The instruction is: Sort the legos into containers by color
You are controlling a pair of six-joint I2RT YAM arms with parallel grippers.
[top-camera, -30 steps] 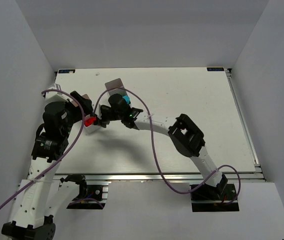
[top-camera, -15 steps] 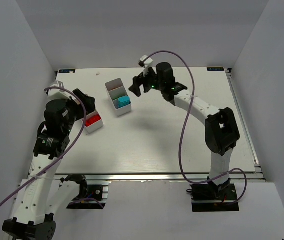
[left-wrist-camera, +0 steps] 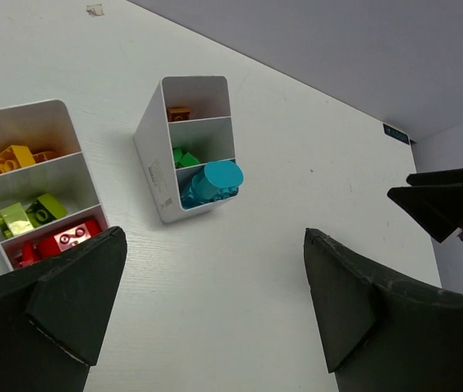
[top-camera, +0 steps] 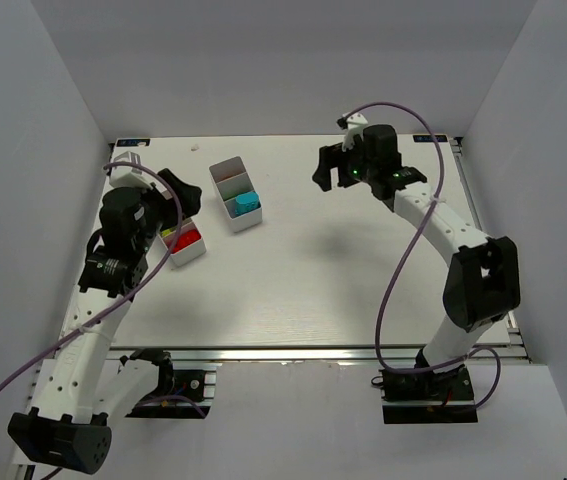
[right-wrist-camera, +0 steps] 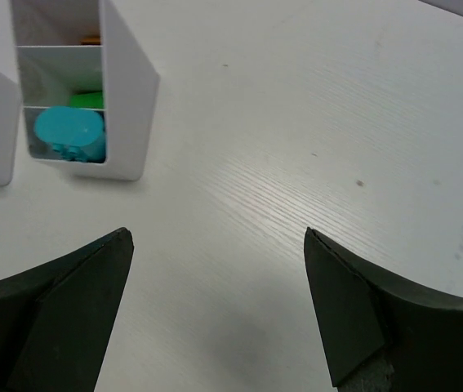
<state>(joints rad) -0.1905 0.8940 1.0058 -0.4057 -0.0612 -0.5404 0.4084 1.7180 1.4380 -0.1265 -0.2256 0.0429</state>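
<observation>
Legos (left-wrist-camera: 72, 238): left bin (left-wrist-camera: 84, 175) yellow, lime, red; middle bin (left-wrist-camera: 153, 171) brown, green, teal. Pincers (left-wrist-camera: 215, 245) (right-wrist-camera: 219, 237) spread, empty.

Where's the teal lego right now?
The teal lego sits left of centre in the top view, in the end compartment of the right-hand bin, beside the green bricks.

The left arm (top-camera: 81, 345) and right arm (top-camera: 433, 215) share white links, black joints, looping purple cables (top-camera: 378, 330) and black wedge-shaped claw fingers (left-wrist-camera: 362, 327).
</observation>
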